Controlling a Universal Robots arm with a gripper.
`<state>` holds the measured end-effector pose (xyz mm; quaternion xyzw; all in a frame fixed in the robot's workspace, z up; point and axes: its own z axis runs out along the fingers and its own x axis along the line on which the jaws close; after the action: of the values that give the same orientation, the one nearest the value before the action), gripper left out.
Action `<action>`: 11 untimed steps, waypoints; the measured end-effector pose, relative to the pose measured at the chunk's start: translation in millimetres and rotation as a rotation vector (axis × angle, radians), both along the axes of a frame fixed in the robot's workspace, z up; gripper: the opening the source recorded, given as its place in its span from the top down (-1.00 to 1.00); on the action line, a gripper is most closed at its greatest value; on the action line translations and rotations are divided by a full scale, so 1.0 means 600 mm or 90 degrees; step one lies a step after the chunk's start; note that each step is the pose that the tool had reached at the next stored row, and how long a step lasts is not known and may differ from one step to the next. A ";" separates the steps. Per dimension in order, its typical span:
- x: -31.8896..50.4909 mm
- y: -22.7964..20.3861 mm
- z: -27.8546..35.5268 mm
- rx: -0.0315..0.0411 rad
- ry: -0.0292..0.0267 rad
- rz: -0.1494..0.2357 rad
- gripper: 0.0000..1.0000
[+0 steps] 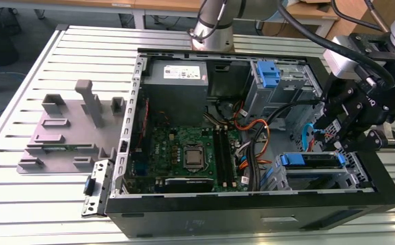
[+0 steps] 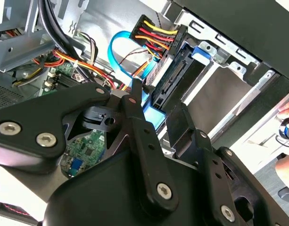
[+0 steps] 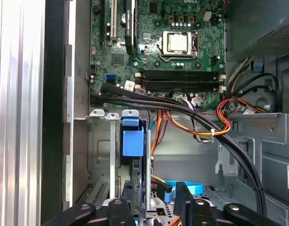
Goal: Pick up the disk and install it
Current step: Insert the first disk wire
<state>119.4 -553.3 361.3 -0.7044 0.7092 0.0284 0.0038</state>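
An open computer case [image 1: 252, 210] is seen lying on a slatted metal table [image 1: 27, 206]. The disk [image 1: 311, 161] is found inside it, seated in the drive cage [image 1: 323, 179] at the near corner on the exterior view's right, with its blue rails showing at both ends. In the second wrist view the disk [image 2: 171, 77] is seen edge-on in the cage, and a plug with yellow, red and black wires [image 2: 156, 29] lies against its far end.

The gripper [image 1: 333, 133] is held just above the cage, pointing down into the case. In the second wrist view the gripper [image 2: 156, 104] is shown with its fingers [image 2: 135, 110] spread apart – nothing is clamped between them, and the disk's end with its blue rail tab [image 2: 119, 44] is seen through the gap. In the first wrist view the gripper [image 3: 154, 197] is placed over the cage, one finger to each side of a thin metal wall, with the blue rail tab [image 3: 132, 141] just beyond.

Farther into the case the motherboard [image 1: 187, 149] is seen, and beyond it the grey power-supply box [image 1: 177, 76]. A bare blue bracket [image 1: 268, 75] stands at the far right – well apart from the disk. A grey fixture [image 1: 64, 130] rests on the table at the exterior view's left.
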 end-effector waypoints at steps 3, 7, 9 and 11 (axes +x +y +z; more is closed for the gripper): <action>0.000 -0.0001 0.000 -0.0003 0.0000 0.000 0.04; 0.000 0.0000 -0.001 0.0000 0.0000 0.000 0.04; 0.000 0.0000 -0.002 0.0001 0.0000 0.000 0.04; 0.000 0.0000 -0.002 -0.0001 0.0000 0.000 0.04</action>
<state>119.6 -553.3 360.2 -0.7044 0.7092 0.0284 0.0037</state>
